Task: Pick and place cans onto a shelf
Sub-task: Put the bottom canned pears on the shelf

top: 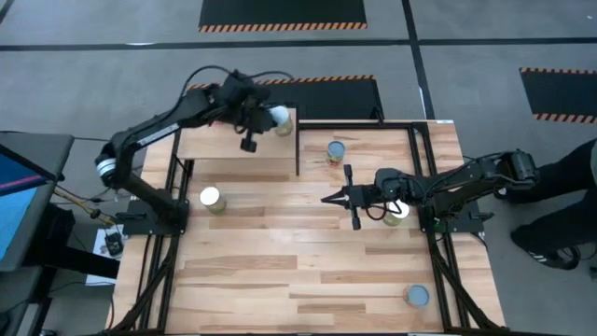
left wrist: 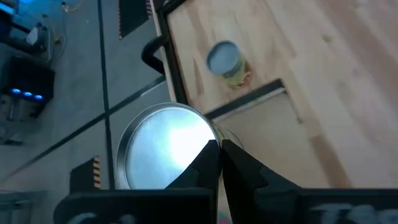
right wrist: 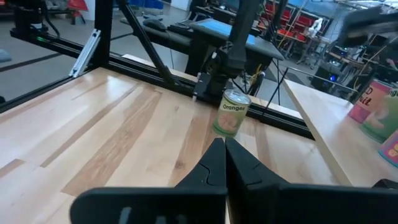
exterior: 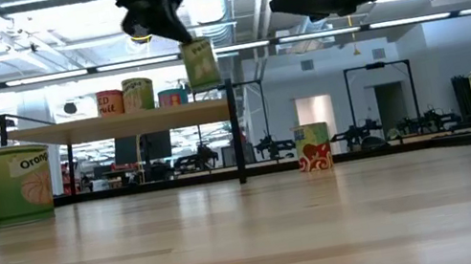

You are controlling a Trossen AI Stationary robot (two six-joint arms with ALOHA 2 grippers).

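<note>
My left gripper is over the far right corner of the pale plywood shelf, shut on a green-labelled can with a shiny lid. Three cans stand on the shelf. My right gripper is shut and empty, held above the middle of the table and pointing at the table's left edge. On the table stand an Oranges can, a red and yellow can, a Pears can under the right arm, and a can at the near right. My left gripper pinches the can's top rim between its two fingers, which stand almost together at the lid's edge. The fingers come from above. The can hangs tilted below them, lifted clear above the shelf's top.
A black frame post stands at the shelf's right end. Black rails run along the table's sides. In the right wrist view the Oranges can stands ahead of the shut fingers, with bare table around it.
</note>
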